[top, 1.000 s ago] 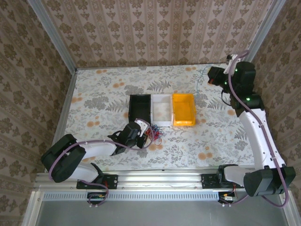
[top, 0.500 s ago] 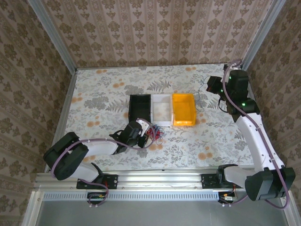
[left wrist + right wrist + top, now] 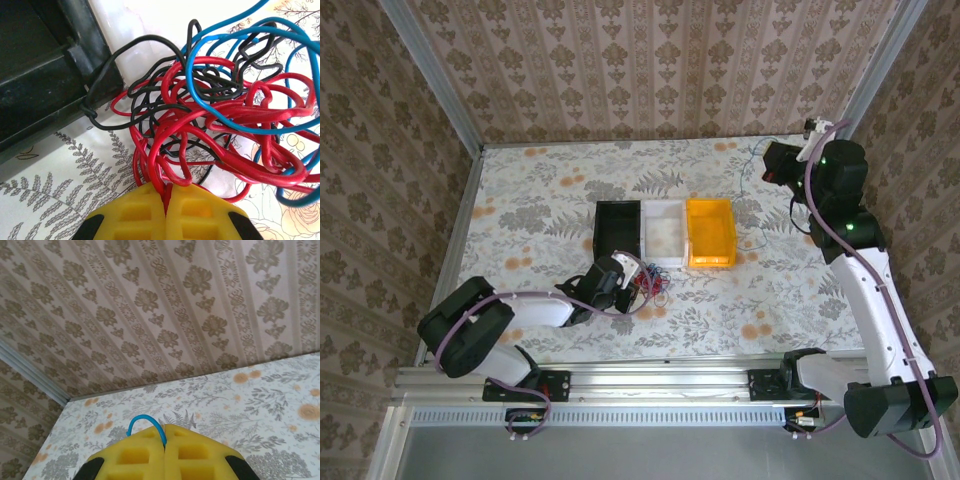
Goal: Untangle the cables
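The cables [image 3: 650, 285] lie as a small tangle of red, blue and black wire on the table just in front of the bins. My left gripper [image 3: 626, 277] sits low at the tangle's left side. In the left wrist view its yellow jaws [image 3: 165, 189] are shut on red loops of the tangle [image 3: 220, 120]. A black strand runs up against the black bin's corner. My right gripper [image 3: 772, 163] is raised at the far right corner. It is shut on a single blue cable [image 3: 144, 421], which hangs down as a thin line [image 3: 741, 186] toward the table.
Three bins stand side by side mid-table: a black bin [image 3: 599, 226], a white bin [image 3: 665, 204] and an orange bin [image 3: 731, 232]. The black bin's wall [image 3: 50, 85] is close to the left gripper. Patterned walls close the table at the back and sides.
The right gripper dipped toward the table half a second ago and has come back up, still holding the blue cable. The left gripper has barely shifted at the tangle.
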You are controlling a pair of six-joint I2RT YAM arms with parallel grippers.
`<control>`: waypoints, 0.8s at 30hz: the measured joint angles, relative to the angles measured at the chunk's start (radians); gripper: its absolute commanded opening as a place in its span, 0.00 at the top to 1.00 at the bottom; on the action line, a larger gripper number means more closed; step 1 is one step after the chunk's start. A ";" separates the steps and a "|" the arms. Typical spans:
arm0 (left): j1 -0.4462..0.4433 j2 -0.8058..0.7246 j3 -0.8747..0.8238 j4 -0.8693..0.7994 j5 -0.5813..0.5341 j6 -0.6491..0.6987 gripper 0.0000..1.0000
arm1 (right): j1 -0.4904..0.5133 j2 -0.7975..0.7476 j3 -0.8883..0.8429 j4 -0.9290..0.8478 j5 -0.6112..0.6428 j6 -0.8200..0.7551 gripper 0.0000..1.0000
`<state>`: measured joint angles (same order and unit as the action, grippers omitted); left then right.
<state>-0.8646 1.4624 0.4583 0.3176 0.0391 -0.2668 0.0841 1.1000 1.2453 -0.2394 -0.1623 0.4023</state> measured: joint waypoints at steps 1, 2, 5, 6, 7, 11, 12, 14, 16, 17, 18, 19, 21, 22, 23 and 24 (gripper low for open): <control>0.000 0.002 0.001 0.003 0.001 0.000 1.00 | 0.005 0.000 0.003 0.002 -0.003 -0.002 1.00; 0.000 0.005 0.002 0.006 0.003 0.002 1.00 | 0.010 0.000 0.006 0.005 -0.004 -0.005 1.00; 0.000 0.011 0.003 0.013 0.007 0.003 1.00 | 0.024 0.000 0.020 0.005 -0.007 -0.010 1.00; 0.000 0.011 0.003 0.013 0.007 0.003 1.00 | 0.028 0.000 0.027 0.005 -0.007 -0.011 1.00; 0.000 0.011 0.003 0.014 0.008 0.003 1.00 | 0.030 0.002 0.034 0.005 -0.008 -0.011 1.00; 0.000 0.013 0.003 0.017 0.010 0.003 1.00 | 0.038 0.013 0.052 0.019 -0.018 -0.011 1.00; 0.000 0.015 0.003 0.021 0.011 0.003 1.00 | 0.040 0.019 0.052 0.025 -0.023 -0.011 1.00; 0.000 0.018 0.003 0.025 0.011 0.003 1.00 | 0.045 0.037 0.052 0.031 -0.032 -0.011 1.00; 0.000 0.019 0.003 0.028 0.011 0.003 1.00 | 0.049 0.059 0.052 0.033 -0.040 -0.010 1.00; 0.000 0.021 0.003 0.029 0.011 0.003 1.00 | 0.051 0.072 0.052 0.034 -0.047 -0.008 1.00; 0.000 0.022 0.003 0.031 0.012 0.003 1.00 | 0.052 0.085 0.052 0.034 -0.053 -0.006 1.00; 0.000 0.022 0.003 0.032 0.012 0.003 1.00 | 0.054 0.095 0.051 0.034 -0.056 -0.006 1.00; 0.000 0.022 0.003 0.032 0.012 0.003 1.00 | 0.058 0.111 0.047 0.035 -0.061 -0.002 1.00; 0.000 0.022 0.003 0.032 0.012 0.003 1.00 | 0.060 0.114 0.040 0.039 -0.064 0.001 1.00; 0.000 0.022 0.003 0.032 0.012 0.003 1.00 | 0.063 0.114 0.030 0.042 -0.068 0.003 1.00; 0.000 0.022 0.003 0.032 0.011 0.003 1.00 | 0.064 0.114 0.020 0.045 -0.074 0.007 1.00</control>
<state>-0.8646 1.4841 0.4614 0.3492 0.0505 -0.2634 0.1486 1.2140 1.2655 -0.1947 -0.2359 0.4095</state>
